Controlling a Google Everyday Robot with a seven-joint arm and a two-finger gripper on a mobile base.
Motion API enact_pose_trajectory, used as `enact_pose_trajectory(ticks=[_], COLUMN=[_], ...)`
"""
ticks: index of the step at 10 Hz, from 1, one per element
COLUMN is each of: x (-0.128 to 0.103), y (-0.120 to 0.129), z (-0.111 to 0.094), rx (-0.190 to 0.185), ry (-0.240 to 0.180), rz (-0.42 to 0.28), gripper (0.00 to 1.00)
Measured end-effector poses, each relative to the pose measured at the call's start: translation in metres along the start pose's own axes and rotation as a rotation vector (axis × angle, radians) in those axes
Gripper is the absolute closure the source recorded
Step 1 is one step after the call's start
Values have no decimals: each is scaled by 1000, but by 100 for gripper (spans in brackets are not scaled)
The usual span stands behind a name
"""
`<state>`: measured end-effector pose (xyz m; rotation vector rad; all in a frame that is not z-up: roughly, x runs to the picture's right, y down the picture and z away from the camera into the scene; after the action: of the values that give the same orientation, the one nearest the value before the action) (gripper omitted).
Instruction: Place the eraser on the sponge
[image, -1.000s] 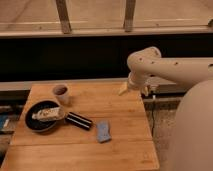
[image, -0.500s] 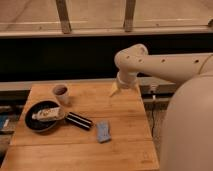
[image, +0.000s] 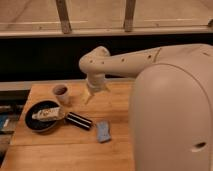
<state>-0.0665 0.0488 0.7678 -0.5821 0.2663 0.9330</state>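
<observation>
- Eraser (image: 79, 120) lies flat on the table (image: 60, 150), just left of the sponge (image: 103, 131) and not on it.
- Gripper (image: 88, 97) hangs above the wood near the cup (image: 61, 92), spread wide and holding nothing.
- Risk: coming down, it could clip the cup, or shove the eraser against the pan (image: 30, 126) right alongside.
- Since the earlier frame the arm has swung left. Eraser and sponge haven't budged.
</observation>
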Motion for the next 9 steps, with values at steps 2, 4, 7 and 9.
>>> enact_pose_trajectory(ticks=[2, 4, 7, 9], x=[-18, -19, -18, -18], y=[77, 100, 98, 97], z=[15, 20, 20, 20], rx=[-52, -68, -62, -62], ry=[5, 11, 15, 15], rz=[-150, -199, -199, -200], gripper=[20, 20, 20, 20])
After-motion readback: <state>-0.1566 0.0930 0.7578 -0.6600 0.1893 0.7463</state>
